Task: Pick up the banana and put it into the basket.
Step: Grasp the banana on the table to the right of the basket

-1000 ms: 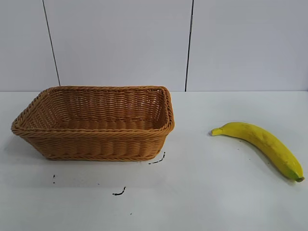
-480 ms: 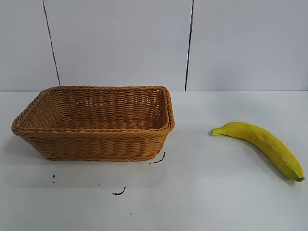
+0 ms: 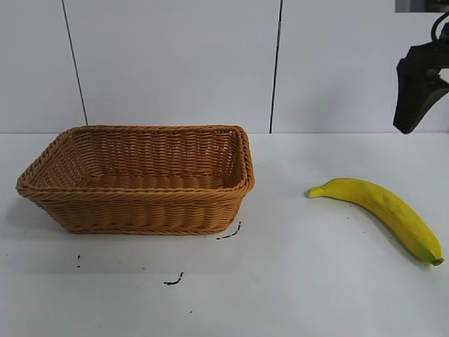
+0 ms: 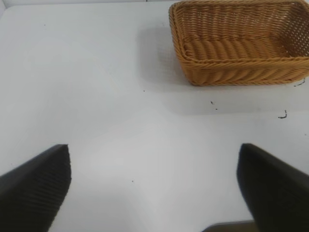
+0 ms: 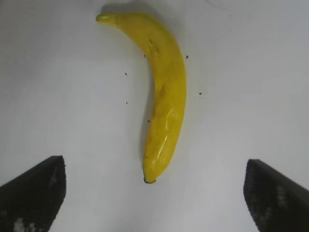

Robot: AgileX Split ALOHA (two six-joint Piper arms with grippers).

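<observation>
The yellow banana [image 3: 382, 210] lies flat on the white table at the right, its dark end toward the front; it also shows in the right wrist view [image 5: 164, 94]. The tan wicker basket [image 3: 140, 210] stands empty at the left, seen too in the left wrist view [image 4: 241, 72]. My right gripper [image 3: 414, 88] hangs high at the upper right edge, above and behind the banana. In its wrist view the right gripper [image 5: 154, 193] is open and empty, the banana ahead of it. My left gripper [image 4: 154, 188] is open and empty over bare table, away from the basket.
Small black marks [image 3: 173, 281] dot the table in front of the basket. A white panelled wall with dark seams [image 3: 276, 67] stands behind the table.
My right gripper has come into the exterior view at the upper right. The banana and basket have not moved.
</observation>
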